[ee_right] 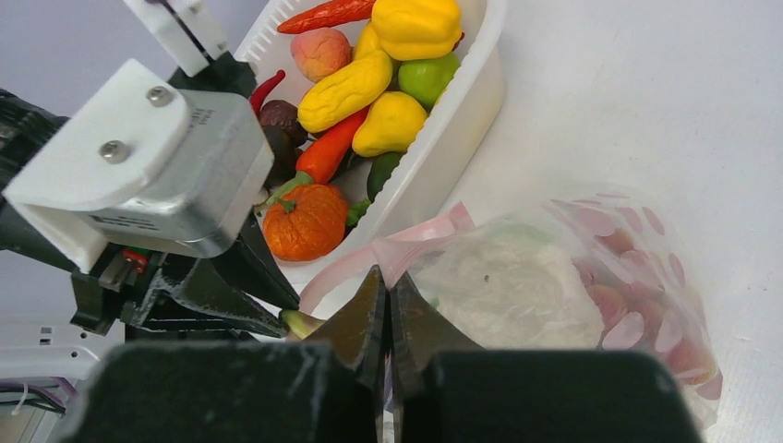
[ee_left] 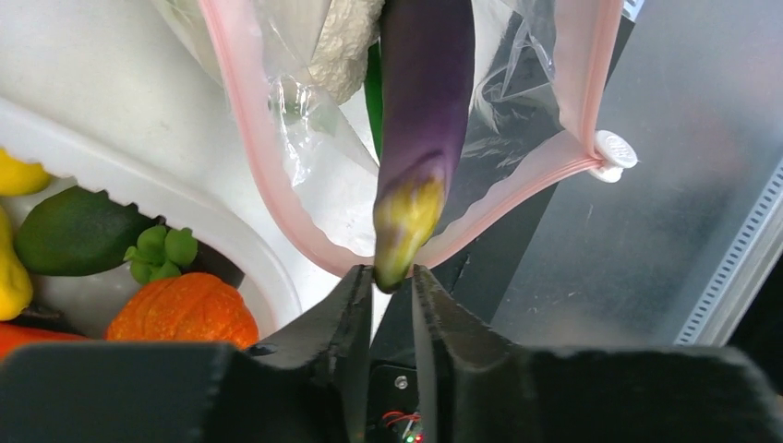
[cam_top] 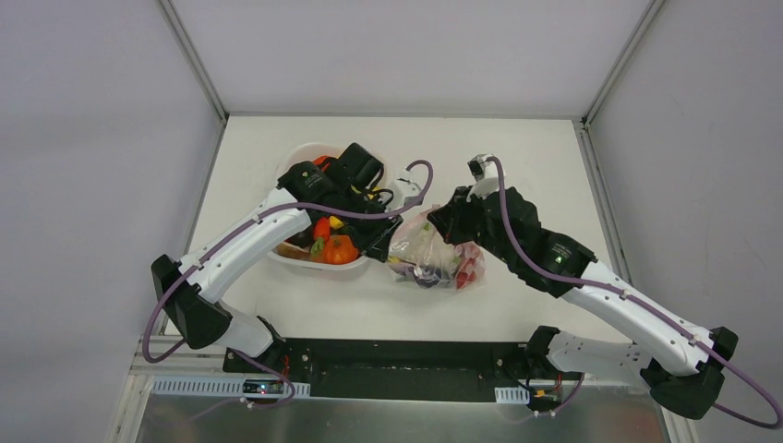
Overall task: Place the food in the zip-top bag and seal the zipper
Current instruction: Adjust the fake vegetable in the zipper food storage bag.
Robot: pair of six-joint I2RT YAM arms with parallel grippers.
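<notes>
Left wrist: left gripper (ee_left: 386, 281) jaws pinch stem tip of purple eggplant (ee_left: 425, 101). Eggplant body is through zip-top bag (ee_left: 319, 175) mouth, inside pink zipper (ee_left: 251, 148) loop. Right gripper (ee_right: 388, 309) jaws clamped on zipper edge, holding bag mouth open. White tub (ee_right: 452, 138) just beside bag, more food (ee_right: 346, 88) inside. Step: loading. Next, likely: release eggplant, fetch another piece. Sealing not yet.

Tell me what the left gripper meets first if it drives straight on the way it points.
The left gripper pinches the purple eggplant by its tip; straight ahead lies the open mouth of the zip-top bag, ringed by the pink zipper. Likely first contact: the white food inside, though depth is unclear.
</notes>
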